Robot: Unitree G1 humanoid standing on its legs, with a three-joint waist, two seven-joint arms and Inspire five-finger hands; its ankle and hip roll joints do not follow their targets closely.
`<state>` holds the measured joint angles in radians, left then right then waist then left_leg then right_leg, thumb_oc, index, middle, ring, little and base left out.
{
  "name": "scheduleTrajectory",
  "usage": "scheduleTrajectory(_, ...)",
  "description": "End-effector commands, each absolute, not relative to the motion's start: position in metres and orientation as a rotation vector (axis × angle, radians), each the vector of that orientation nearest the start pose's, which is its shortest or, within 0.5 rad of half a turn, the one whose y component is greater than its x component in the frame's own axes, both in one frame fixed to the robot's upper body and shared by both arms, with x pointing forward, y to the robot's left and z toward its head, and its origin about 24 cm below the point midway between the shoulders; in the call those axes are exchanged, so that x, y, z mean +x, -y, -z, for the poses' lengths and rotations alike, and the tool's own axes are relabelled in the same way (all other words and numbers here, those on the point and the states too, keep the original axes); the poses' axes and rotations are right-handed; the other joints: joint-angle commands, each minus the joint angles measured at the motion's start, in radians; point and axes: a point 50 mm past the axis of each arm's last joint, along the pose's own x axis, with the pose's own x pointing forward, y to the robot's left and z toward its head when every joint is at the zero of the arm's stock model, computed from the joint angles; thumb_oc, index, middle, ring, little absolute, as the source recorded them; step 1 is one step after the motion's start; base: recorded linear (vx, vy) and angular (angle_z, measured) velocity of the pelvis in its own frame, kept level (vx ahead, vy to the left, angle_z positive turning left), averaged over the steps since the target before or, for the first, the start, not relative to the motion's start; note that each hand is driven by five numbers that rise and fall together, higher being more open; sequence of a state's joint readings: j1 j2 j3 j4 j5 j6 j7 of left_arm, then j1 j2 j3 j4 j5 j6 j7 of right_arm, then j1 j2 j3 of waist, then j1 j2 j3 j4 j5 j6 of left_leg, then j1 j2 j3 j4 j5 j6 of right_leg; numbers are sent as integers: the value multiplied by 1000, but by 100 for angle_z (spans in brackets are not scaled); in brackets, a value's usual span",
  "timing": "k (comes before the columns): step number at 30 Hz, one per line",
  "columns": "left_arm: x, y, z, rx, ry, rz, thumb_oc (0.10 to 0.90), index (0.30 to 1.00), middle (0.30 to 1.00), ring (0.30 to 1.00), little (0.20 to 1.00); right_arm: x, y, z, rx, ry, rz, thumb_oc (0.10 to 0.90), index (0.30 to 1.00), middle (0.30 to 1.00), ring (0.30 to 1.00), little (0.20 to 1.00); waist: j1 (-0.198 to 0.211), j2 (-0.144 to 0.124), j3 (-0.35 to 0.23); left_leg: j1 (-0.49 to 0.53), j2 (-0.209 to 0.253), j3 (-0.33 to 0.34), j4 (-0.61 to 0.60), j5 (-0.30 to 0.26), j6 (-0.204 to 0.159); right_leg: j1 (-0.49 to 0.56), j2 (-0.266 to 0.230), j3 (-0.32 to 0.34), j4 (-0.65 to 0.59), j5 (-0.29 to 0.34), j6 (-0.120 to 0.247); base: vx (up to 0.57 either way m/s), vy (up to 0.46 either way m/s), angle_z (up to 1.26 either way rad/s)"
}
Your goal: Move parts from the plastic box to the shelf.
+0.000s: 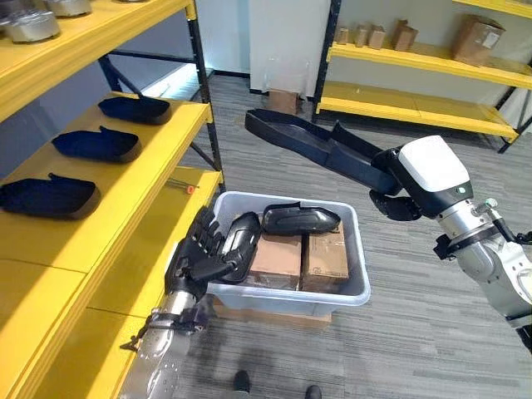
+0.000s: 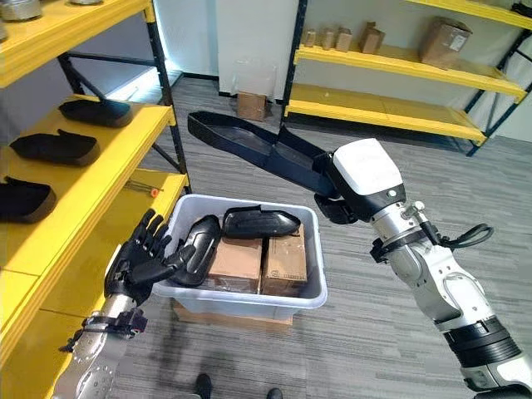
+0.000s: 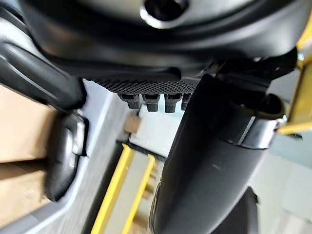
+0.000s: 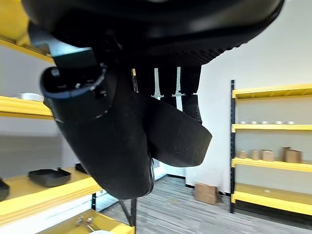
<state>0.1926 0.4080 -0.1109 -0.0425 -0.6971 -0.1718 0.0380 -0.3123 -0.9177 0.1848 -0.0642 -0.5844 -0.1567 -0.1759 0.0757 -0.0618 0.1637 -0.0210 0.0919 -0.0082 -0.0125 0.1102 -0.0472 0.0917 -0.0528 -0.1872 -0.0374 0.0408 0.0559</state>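
From the left eye view, the right hand [image 1: 397, 193] carries a long black part [image 1: 312, 146] well above the plastic box [image 1: 349, 287], its far end pointing toward the shelf [image 1: 158, 174]; gripped at one end only, the part could sag or twist out of the hold, and a wide swing could knock its tip against the shelf upright [image 1: 204, 100] or sweep the black trays [image 1: 96, 144] already lying on the middle level. The left hand [image 1: 204, 253] sits at the near left corner of the box with its palm empty and a smaller black part [image 1: 241, 241] lying in the box beside it, while another black part [image 1: 301, 219] lies across the cardboard boxes [image 1: 301, 258] inside. In the right eye view the left hand's fingers [image 2: 143, 237] look spread with the thumb near the small part, which is not held and rests in the box. The left wrist view shows the thumb free, apart from the parts lying in the box. In the right wrist view the fingers [image 4: 168, 80] curl over the long part, which hangs just under the palm, clamped against the thumb
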Motion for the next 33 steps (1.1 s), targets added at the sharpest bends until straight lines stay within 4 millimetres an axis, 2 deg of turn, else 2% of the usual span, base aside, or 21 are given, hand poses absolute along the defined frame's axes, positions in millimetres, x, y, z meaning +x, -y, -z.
scheduleTrajectory(1, 216, -223, -63, -277, 155, -36, 900, 1000, 1000, 1000, 1000, 283, 205, -266, -1243, 985, 178, 400, 300, 300, 300, 300, 58, 12, -7, -114, 120, -114, 22, 95, -63, -34, 19, -67, 188, -215, -21, -201, -244, 65)
scheduleTrajectory(4, 217, -221, -61, -287, 150, -36, 900, 1000, 1000, 1000, 1000, 281, 205, -272, -1246, 1009, 181, 400, 300, 300, 300, 300, 68, 33, 23, -152, 117, -128, -2, 155, -75, -47, 15, -121, 202, -221, -32, -151, -112, 86)
scheduleTrajectory(5, 220, -219, -61, -283, 152, -23, 900, 1000, 1000, 1000, 1000, 279, 206, -275, -1251, 1024, 194, 400, 300, 300, 300, 300, 61, 35, 41, -173, 119, -71, 20, 147, -58, -63, -9, -164, 225, -229, -39, -219, -108, 76)
scheduleTrajectory(6, 223, -217, -61, -284, 149, -15, 900, 1000, 1000, 1000, 1000, 277, 208, -274, -1254, 1026, 204, 400, 300, 300, 300, 300, 45, 32, 45, -178, 144, 8, 56, 134, -48, -72, -26, -197, 234, -228, -43, -157, -60, 99)
scheduleTrajectory(7, 223, -217, -61, -283, 149, -14, 900, 1000, 1000, 1000, 1000, 277, 208, -274, -1254, 1025, 205, 400, 300, 300, 300, 300, 46, 30, 46, -179, 143, 8, 62, 129, -48, -73, -29, -197, 238, -232, -43, -89, -21, 136)
scheduleTrajectory(9, 226, -212, -63, -278, 155, 12, 900, 1000, 1000, 1000, 1000, 276, 209, -273, -1246, 1021, 219, 400, 300, 300, 300, 300, 39, 28, 42, -177, 169, 53, 107, 101, -45, -85, -49, -224, 246, -230, -47, -65, -17, 168)
scheduleTrajectory(11, 226, -209, -62, -288, 154, 22, 900, 1000, 1000, 1000, 1000, 274, 209, -268, -1232, 1013, 215, 400, 300, 300, 300, 300, 33, 29, 40, -163, 184, 52, 155, 70, -45, -88, -66, -247, 256, -226, -53, -19, -6, 77)
scheduleTrajectory(12, 227, -205, -61, -306, 153, 25, 900, 1000, 1000, 1000, 1000, 271, 209, -265, -1211, 1017, 221, 400, 300, 300, 300, 300, 17, 30, 31, -129, 204, 68, 171, 36, -61, -80, -81, -259, 261, -243, -48, 50, 12, 67)
scheduleTrajectory(13, 227, -204, -61, -305, 152, 27, 900, 1000, 1000, 1000, 1000, 270, 210, -265, -1212, 1015, 222, 400, 300, 300, 300, 300, 16, 30, 32, -127, 203, 66, 170, 36, -61, -77, -81, -262, 262, -244, -47, 60, 53, 71)
scheduleTrajectory(16, 227, -200, -61, -329, 150, 38, 900, 1000, 1000, 1000, 1000, 264, 219, -262, -1203, 998, 264, 400, 300, 300, 300, 300, -18, 59, 24, -86, 265, 138, 119, 68, -86, -70, -114, -316, 285, -244, -32, 68, 217, 101)
scheduleTrajectory(17, 227, -199, -60, -331, 145, 47, 900, 1000, 1000, 1000, 1000, 259, 227, -262, -1220, 988, 296, 400, 300, 300, 300, 300, -39, 75, 6, -62, 269, 210, 57, 69, -90, -67, -128, -350, 308, -245, -18, 226, 316, 74)
scheduleTrajectory(18, 227, -200, -60, -327, 145, 43, 900, 1000, 1000, 1000, 1000, 257, 227, -258, -1198, 976, 303, 400, 300, 300, 300, 300, -29, 75, -3, -55, 241, 189, 74, 35, -84, -59, -147, -338, 316, -238, -8, 198, 249, 65)
scheduleTrajectory(21, 228, -203, -63, -313, 156, 46, 900, 1000, 1000, 1000, 1000, 255, 230, -256, -1214, 964, 312, 400, 300, 300, 300, 300, -27, 61, -10, -61, 231, 196, 100, 22, -80, -38, -167, -343, 304, -226, 3, 125, 126, 16)
scheduleTrajectory(24, 226, -208, -69, -274, 186, 47, 900, 1000, 1000, 1000, 1000, 251, 231, -254, -1228, 957, 308, 400, 300, 300, 300, 300, -16, 40, -35, -48, 194, 209, 105, -23, -68, -8, -203, -353, 278, -189, 39, 187, 225, 4)
scheduleTrajectory(33, 227, -210, -74, -250, 201, 47, 900, 1000, 1000, 1000, 1000, 242, 228, -255, -1240, 978, 292, 400, 300, 300, 300, 300, -16, -3, -81, -39, 134, 215, 85, -71, -42, 17, -241, -370, 226, -119, 87, 64, 111, 4)
